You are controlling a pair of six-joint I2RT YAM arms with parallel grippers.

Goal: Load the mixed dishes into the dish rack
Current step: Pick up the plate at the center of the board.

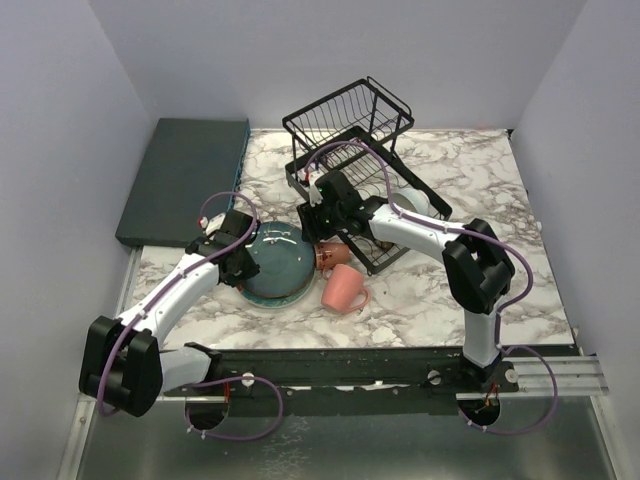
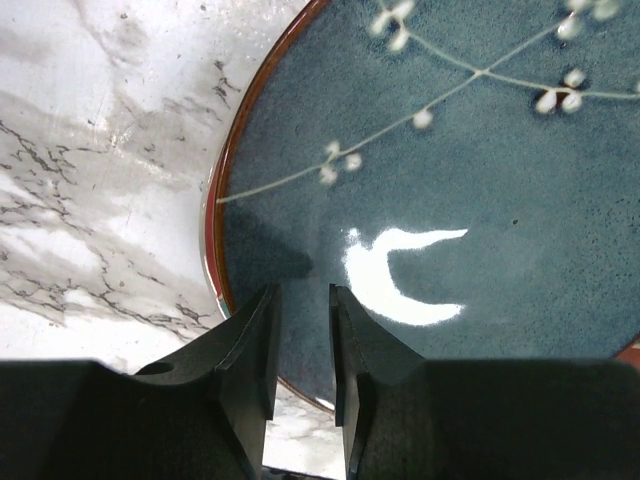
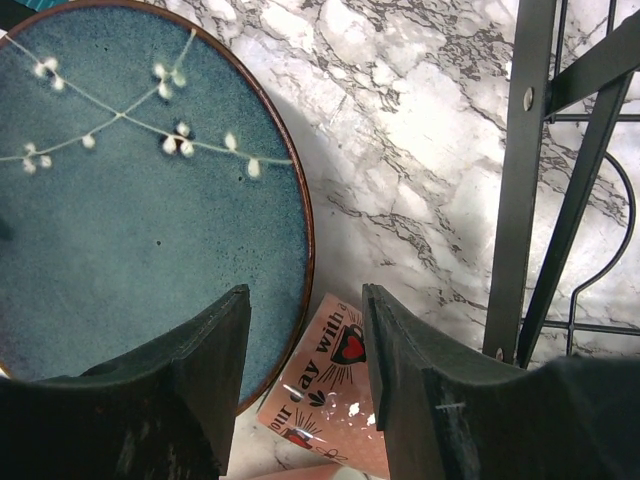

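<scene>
At the teal plate (image 2: 450, 200) rim, left tool (image 2: 303, 320) stands narrowly parted, right tool (image 3: 305, 330) spread wide, empty.

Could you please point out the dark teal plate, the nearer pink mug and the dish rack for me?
dark teal plate (image 2: 480, 200), left wrist view, on its glazed centre.
nearer pink mug (image 1: 343, 289), top external view, on its body.
dish rack (image 3: 522, 150), right wrist view, on an upright frame bar.
</scene>
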